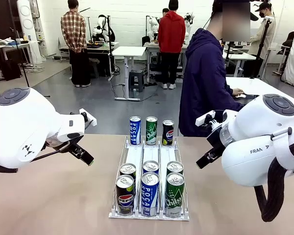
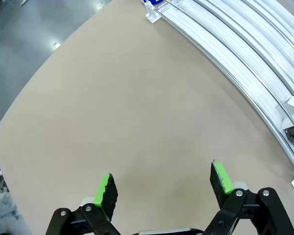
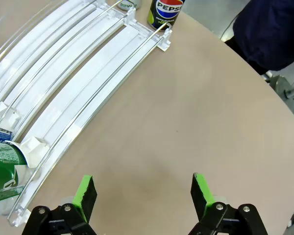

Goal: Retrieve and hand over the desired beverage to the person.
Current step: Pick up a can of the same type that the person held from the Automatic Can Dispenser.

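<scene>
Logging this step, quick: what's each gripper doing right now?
Left gripper: open, holding nothing, over bare table.
Right gripper: open, holding nothing, over the table beside the rack.

White 3-lane rack on tan table

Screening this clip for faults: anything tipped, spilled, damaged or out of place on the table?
Nothing stands out. All nine cans stand upright, six at the near end of the rack, three at its far end; the table shows no spill.
</scene>
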### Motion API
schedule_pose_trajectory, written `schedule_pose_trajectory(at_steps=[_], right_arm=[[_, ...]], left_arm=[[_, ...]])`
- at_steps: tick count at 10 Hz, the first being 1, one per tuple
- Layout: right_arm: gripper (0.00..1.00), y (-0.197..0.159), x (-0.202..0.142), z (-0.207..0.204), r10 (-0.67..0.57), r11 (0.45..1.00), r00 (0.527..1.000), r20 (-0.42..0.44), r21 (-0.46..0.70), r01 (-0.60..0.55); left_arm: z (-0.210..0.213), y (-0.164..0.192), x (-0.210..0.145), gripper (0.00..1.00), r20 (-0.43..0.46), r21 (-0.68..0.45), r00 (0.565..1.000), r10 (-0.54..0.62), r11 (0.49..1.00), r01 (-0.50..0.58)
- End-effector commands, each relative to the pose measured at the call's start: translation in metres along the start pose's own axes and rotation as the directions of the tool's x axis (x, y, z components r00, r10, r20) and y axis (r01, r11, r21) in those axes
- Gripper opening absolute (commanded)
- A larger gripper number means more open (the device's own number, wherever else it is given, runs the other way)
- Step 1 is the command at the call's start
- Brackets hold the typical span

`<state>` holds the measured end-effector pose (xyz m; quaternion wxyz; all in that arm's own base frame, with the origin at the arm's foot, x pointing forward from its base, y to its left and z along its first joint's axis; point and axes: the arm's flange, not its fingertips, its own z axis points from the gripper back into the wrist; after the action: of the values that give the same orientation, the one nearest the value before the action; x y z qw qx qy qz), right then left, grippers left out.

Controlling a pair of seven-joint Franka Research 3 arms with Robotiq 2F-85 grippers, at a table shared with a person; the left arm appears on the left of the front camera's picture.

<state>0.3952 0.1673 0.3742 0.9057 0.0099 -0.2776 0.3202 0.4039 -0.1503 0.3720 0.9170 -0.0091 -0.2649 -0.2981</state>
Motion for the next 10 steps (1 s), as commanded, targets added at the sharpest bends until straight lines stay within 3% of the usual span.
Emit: schedule_pose_trajectory(at_steps=[1,8,10], right_arm=[[1.00,0.000,0.000,0.000,0.000,1.000,1.000,0.000,0.000,0.000],[1.00,0.000,0.000,0.000,0.000,1.000,1.000,0.000,0.000,0.000],[1.00,-0.007,0.016,0.078,-0.006,0.994,1.000,0.022,-0.107,0.008]], left_arm=[[0.000,0.000,0.000,1.00,0.000,0.000,1.000,0.000,1.000,0.000],[0.000,0.000,0.000,1.00,0.000,0.000,1.000,0.000,1.000,0.000],[0.067,0.008,0.023,1.00,0.022,0.045,0.999,-0.038,0.998,0.037]])
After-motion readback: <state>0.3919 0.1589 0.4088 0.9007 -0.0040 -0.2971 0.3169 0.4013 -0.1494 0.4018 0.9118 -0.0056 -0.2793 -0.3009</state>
